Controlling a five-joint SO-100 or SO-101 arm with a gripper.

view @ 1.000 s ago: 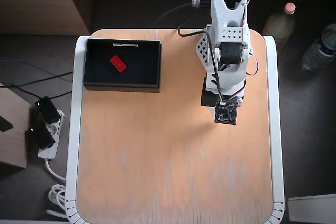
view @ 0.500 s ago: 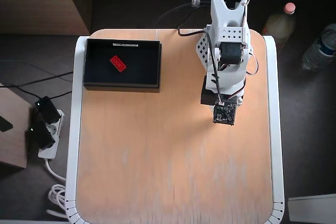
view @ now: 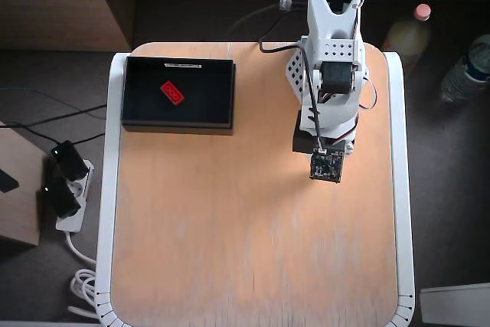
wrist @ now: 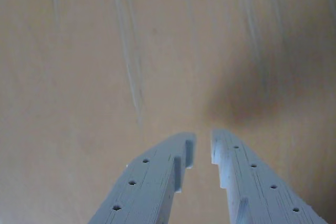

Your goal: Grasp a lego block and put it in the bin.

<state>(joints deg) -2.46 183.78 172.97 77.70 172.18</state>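
Observation:
The red lego block [view: 172, 93] lies inside the black bin [view: 207, 97] at the back left of the table in the overhead view, left of the bin's middle. The bin has a thin white label strip on its far rim. The white arm [view: 329, 74] is folded at the back right, well apart from the bin. Its black camera board [view: 327, 165] covers the gripper from above. In the wrist view my gripper [wrist: 203, 137] hovers over bare wood. Its two pale fingers [wrist: 157, 177] stand almost together with only a narrow slit and nothing between them. Neither block nor bin shows in the wrist view.
The wooden tabletop [view: 245, 235] has a white rim. Off the table are a power strip with plugs [view: 65, 185] on the left and bottles [view: 467, 74] at the back right. A cable [view: 268, 36] runs behind the arm's base.

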